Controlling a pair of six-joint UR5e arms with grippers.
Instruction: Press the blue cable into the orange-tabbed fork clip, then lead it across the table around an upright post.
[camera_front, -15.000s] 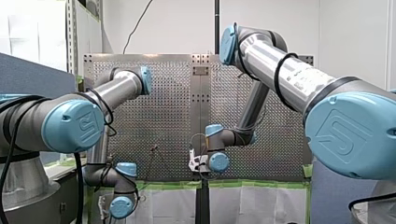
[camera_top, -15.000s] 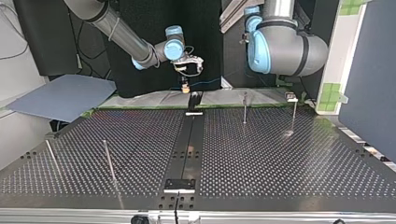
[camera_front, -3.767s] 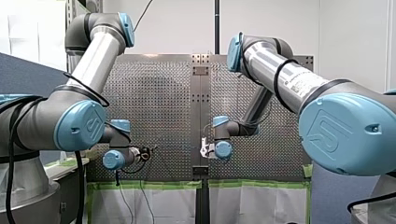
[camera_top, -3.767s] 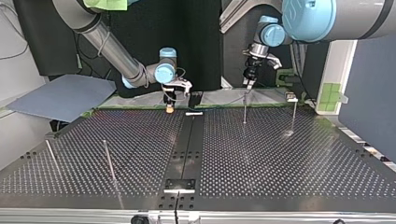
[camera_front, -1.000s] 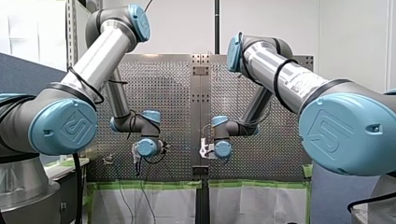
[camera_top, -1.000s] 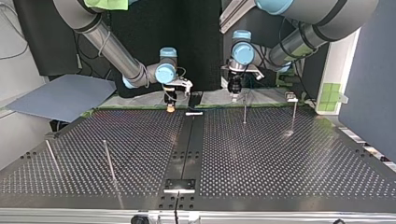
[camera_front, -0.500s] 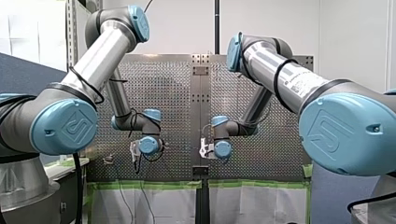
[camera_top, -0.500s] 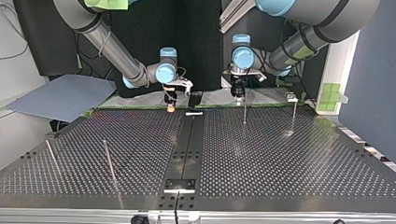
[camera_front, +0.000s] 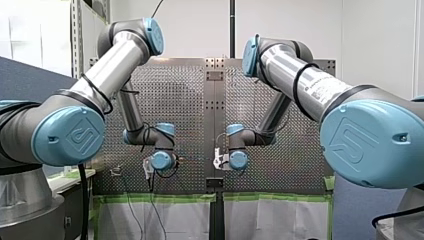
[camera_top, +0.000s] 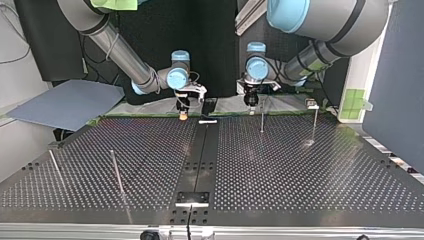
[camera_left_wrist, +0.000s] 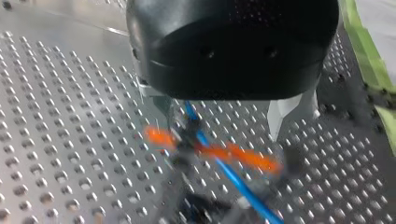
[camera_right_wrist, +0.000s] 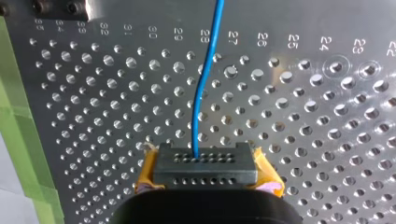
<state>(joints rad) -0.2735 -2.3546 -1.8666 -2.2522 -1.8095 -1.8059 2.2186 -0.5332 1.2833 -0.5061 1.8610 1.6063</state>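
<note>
- The cable (camera_right_wrist: 196, 121) is being pinched in the right hand (camera_right_wrist: 205, 161). Its yellow-padded fingers (camera_right_wrist: 266, 173) are closing fully on the strand, which is leading straight out ahead over the table (camera_right_wrist: 327, 116).
- In the left wrist view the cable is crossing the clip (camera_left_wrist: 247, 161) between its two orange tabs. That view is blurred, so I cannot tell whether the cable is sitting down in the fork or only lying over it.
- The left hand (camera_left_wrist: 222, 121) is hovering directly over the clip. Its metal fingers (camera_left_wrist: 292, 109) are standing wide apart, one on each side of the cable, and gripping nothing.
- Judging by this, the pressing step is in hand and the routing is not yet begun.
- To press well, the left hand should be coming straight down on the clip and bearing on the cable at the fork's mouth, not on a tab.
- Meanwhile the right hand should be holding the strand lightly taut and in line with the clip's slot, since pulling too hard risks lifting it out again.
- In the top view a post (camera_top: 262, 116) is standing close by the left hand, and so near the clip.
</note>
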